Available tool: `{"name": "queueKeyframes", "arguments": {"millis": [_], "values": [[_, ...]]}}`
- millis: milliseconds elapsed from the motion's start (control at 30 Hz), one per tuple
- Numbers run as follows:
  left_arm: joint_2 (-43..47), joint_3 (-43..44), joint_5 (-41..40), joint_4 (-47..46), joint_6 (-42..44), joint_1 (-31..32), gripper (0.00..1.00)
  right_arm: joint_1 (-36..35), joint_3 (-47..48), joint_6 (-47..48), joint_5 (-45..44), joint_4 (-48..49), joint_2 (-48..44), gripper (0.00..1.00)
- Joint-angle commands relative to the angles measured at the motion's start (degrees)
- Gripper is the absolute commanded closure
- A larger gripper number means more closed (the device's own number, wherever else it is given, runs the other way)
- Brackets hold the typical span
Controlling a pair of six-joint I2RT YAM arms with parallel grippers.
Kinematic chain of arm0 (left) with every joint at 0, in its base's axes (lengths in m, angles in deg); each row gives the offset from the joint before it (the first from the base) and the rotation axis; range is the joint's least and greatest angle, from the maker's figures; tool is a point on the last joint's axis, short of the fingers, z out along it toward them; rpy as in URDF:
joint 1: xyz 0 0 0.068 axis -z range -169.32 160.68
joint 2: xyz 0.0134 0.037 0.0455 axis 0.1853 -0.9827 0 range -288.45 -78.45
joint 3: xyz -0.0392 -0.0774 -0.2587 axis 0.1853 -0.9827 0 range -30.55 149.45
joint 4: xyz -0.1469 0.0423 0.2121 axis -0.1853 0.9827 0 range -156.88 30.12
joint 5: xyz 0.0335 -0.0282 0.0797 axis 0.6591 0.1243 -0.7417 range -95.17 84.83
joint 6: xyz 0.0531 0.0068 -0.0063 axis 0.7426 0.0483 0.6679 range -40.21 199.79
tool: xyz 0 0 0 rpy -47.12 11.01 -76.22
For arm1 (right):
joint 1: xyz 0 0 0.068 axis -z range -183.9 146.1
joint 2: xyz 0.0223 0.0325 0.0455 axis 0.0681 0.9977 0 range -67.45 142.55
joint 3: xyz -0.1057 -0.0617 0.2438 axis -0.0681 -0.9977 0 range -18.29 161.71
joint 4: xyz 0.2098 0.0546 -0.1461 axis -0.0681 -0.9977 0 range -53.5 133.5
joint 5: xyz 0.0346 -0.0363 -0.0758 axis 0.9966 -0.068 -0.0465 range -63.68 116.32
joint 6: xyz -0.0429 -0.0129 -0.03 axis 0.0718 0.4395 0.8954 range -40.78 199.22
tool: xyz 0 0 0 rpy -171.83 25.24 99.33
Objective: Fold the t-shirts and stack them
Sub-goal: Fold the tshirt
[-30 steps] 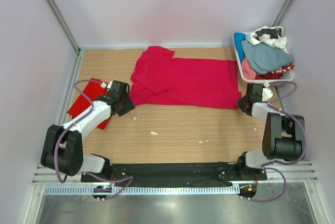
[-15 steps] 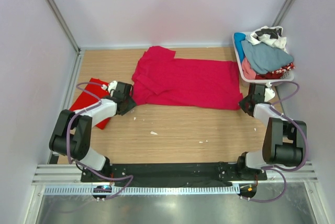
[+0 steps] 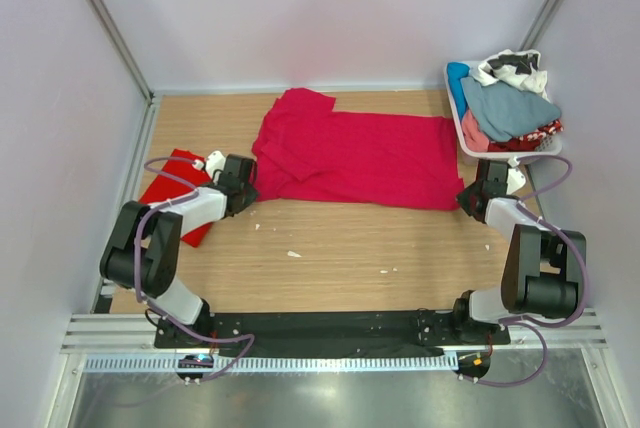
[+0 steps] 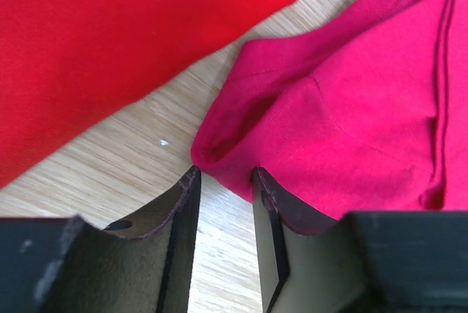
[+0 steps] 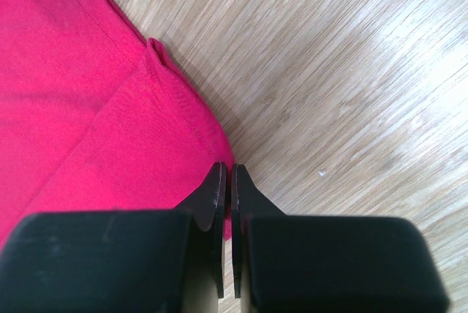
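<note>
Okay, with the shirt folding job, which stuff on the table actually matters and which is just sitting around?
Part of the job:
- crimson t-shirt, spread flat in the middle
- scarlet t-shirt, at the left edge

Just lying about:
- white basket in the far right corner, heaped with mixed clothes
- small white scraps on the bare wood

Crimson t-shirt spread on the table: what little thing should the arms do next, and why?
Probably close the left gripper on the sleeve fold of the crimson t-shirt. Its jaws stand apart with the fold's edge at their tips, while the right gripper is shut at the opposite hem corner. Both ends likely need pinching before folding.
</note>
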Motion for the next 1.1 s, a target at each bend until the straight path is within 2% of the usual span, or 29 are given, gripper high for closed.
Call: {"name": "queueKeyframes", "arguments": {"millis": [0, 67, 133, 167, 300, 433, 500, 667, 733, 800, 933, 1067], "values": [[-1.5, 0.79, -5.89, -0.13, -1.01, -0.2, 0.65, 0.57, 0.03, 0.5, 0.18, 1.21, -1.54, 0.99], [-2.55, 1.5, -7.38, 0.57, -0.4, -0.38, 0.71, 0.57, 0.03, 0.59, 0.27, 0.86, -1.89, 0.99], [-3.43, 3.16, -8.09, 1.97, 0.57, -0.73, 0.98, 0.66, 0.46, 1.28, 0.1, -0.71, -2.24, 0.99], [-3.18, 4.13, -8.53, 4.16, 0.66, -0.99, 1.0, 0.74, 0.81, 1.55, 0.01, -1.68, -2.33, 0.99], [3.14, 3.35, -10.64, 7.95, 1.63, -0.91, 1.0, 2.33, 4.06, 3.4, -0.07, -10.8, -2.32, 0.99], [6.84, 6.24, -9.24, 13.83, 3.12, -0.99, 1.0, 2.33, 2.84, 2.79, 0.18, -10.83, -7.33, 0.99], [5.97, 10.71, -8.01, 17.87, 3.73, -0.91, 1.0, 2.33, 4.06, 2.34, 0.45, -10.91, -7.61, 0.99], [3.15, 24.06, -7.47, 28.5, 4.88, -0.91, 1.0, 2.33, 18.81, 2.08, 1.77, -17.49, -1.11, 0.99], [6.3, 24.7, -7.04, 29.23, 4.88, -0.99, 1.0, 2.41, 22.16, 1.64, 1.42, -20.14, -2.66, 0.99], [9.38, 22.08, -6.68, 29.32, 4.44, -0.91, 1.0, 2.33, 21.04, 1.03, -0.07, -20.76, -5.57, 0.99], [18.42, 12.77, -6.16, 30.98, 2.6, -0.91, 1.0, 2.5, 10.97, -0.46, -3.06, -24.45, -11.55, 0.99], [23.61, -1.01, -1.86, 30.47, -0.21, -0.82, 1.0, 2.5, 0.57, -3.71, 0.27, -24.27, -15.94, 0.99]]}}
